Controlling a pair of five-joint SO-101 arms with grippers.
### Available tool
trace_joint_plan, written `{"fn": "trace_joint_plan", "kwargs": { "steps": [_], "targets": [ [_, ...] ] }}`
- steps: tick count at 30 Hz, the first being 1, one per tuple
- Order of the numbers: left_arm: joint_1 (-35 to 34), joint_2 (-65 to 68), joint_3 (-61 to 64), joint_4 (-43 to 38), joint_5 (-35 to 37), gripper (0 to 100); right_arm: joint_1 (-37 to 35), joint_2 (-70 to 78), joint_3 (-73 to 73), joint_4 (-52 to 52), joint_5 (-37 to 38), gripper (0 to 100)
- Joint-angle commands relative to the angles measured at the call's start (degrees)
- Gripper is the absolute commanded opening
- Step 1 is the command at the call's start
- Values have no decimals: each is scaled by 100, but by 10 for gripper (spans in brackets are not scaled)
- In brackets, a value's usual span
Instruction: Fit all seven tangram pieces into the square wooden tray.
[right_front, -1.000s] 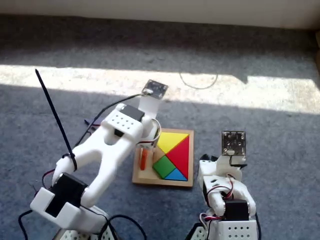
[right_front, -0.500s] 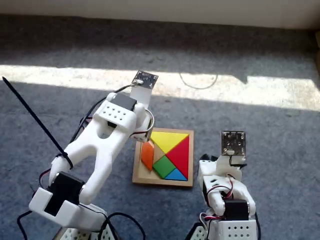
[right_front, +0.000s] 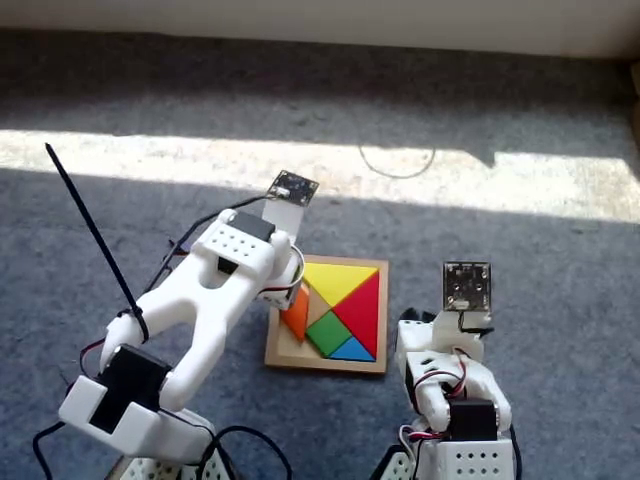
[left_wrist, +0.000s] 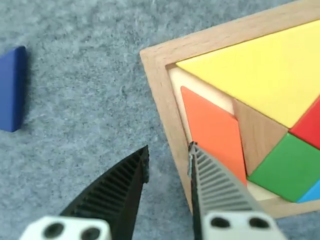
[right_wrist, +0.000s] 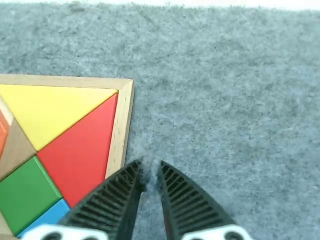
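The square wooden tray (left_wrist: 159, 95) (right_front: 325, 362) lies on the carpet. It holds a yellow triangle (left_wrist: 260, 75), a red triangle (right_wrist: 82, 150), a green square (left_wrist: 285, 167), a light blue piece (right_front: 352, 349) and a brown wooden triangle (left_wrist: 256, 136). An orange parallelogram (left_wrist: 215, 131) (right_front: 295, 312) lies along the tray's left side, with bare tray floor showing around it. My left gripper (left_wrist: 168, 152) is open and holds nothing; it straddles the tray's left rim. A dark blue piece (left_wrist: 12, 87) lies on the carpet outside the tray. My right gripper (right_wrist: 150, 171) is shut over the carpet beside the tray's right rim.
Grey carpet surrounds the tray. A thin wire loop (right_front: 397, 160) lies in the sunlit strip at the back. The right arm's base (right_front: 455, 400) sits close to the tray's right front corner.
The orange parallelogram stood on edge at the tray's left side a second ago and now lies flat. The left arm swung back and left, then returned toward the tray. The right arm stayed still.
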Motion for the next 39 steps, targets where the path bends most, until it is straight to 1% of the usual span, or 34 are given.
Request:
{"fn": "trace_joint_plan", "kwargs": {
  "steps": [1, 4, 8, 13, 16, 18, 22, 25, 31, 36, 39],
  "targets": [
    [268, -75, -31, -105, 0, 147, 66, -66, 576, 4, -18, 9],
    [224, -145, -251, -70, -9, 147, 66, -66, 576, 4, -18, 9],
    [277, -338, -426, 281, -18, 147, 66, -66, 576, 4, -18, 9],
    [541, -444, -400, 413, 0, 147, 66, -66, 576, 4, -18, 9],
    [673, -356, -224, 369, 0, 147, 66, -66, 576, 4, -18, 9],
    [664, -215, -119, 176, 0, 147, 66, -66, 576, 4, -18, 9],
    [462, 277, -22, -264, -9, 147, 66, -66, 576, 4, -18, 9],
    [365, 576, -330, -273, -26, 147, 66, -66, 576, 4, -18, 9],
    [251, 787, -927, 0, -35, 147, 66, -66, 576, 4, -18, 9],
    [242, 400, -1560, 765, -9, 147, 66, -66, 576, 4, -18, 9],
    [4, -48, -1851, 1160, -44, 149, 66, -66, 576, 4, -18, 9]
  ]
}}
